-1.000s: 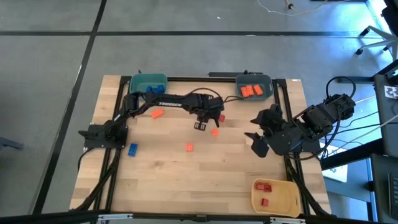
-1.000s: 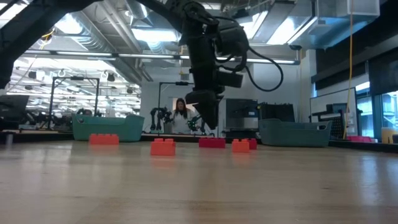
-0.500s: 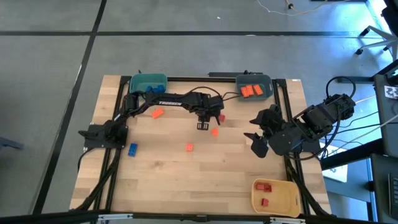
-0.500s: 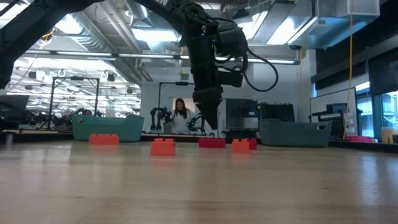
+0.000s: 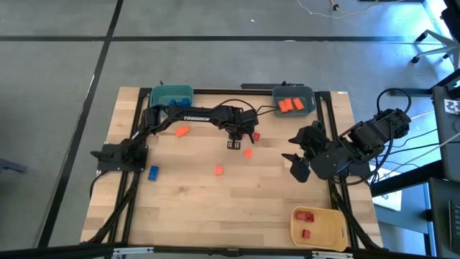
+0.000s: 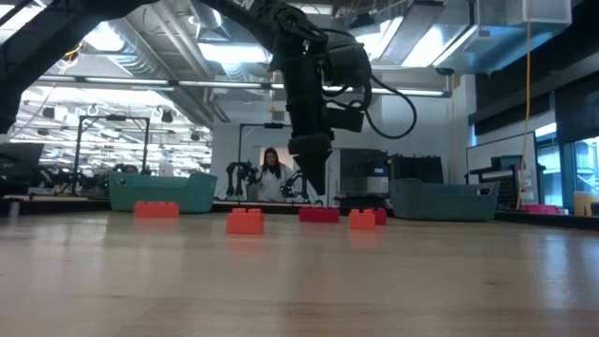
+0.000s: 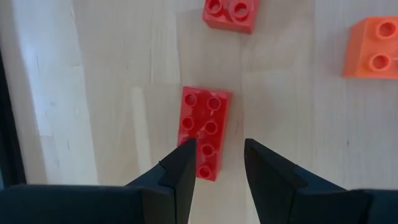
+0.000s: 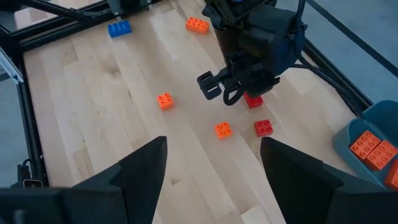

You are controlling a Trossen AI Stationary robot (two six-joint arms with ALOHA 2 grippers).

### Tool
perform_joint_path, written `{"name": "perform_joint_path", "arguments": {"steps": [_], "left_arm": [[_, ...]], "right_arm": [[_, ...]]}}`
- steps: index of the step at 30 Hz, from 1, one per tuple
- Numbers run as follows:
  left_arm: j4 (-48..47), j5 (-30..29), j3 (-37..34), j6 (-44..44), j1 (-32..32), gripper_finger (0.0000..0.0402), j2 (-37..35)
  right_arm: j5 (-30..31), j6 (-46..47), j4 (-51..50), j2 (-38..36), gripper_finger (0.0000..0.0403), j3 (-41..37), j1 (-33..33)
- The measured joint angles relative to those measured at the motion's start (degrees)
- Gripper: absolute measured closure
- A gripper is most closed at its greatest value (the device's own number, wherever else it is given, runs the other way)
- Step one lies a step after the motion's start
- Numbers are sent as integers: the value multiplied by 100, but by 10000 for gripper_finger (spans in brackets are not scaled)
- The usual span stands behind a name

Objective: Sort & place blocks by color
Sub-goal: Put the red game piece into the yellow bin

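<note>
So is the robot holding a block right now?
No. The left gripper hangs with open jaws over a long red block lying on the table. The right gripper waits at the side, jaws open and empty.

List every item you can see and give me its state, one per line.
Left gripper: fingers open, above the long red block, not holding it.
Right gripper: fingers open, waiting at the table's right side.
Long red block: flat on the table.
Teal bin: holds blue blocks.
Grey-blue bin: holds orange blocks.
Yellow bin: holds two red blocks.
</note>
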Motion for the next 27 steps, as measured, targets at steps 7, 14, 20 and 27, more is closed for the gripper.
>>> {"name": "perform_joint_path", "arguments": {"steps": [7,14,20,27], "left_arm": [[-54,479,0,-89,21,274,0],[-53,484,0,-150,70,247,0],[-53,296,0,-135,70,185,0],[213,58,0,547,70,159,0]], "right_arm": [[0,2,-2,0,141,0,0],[0,1,-2,0,141,0,0],[0,2,-2,0,141,0,1],[-1,1,-2,0,141,0,1]]}}
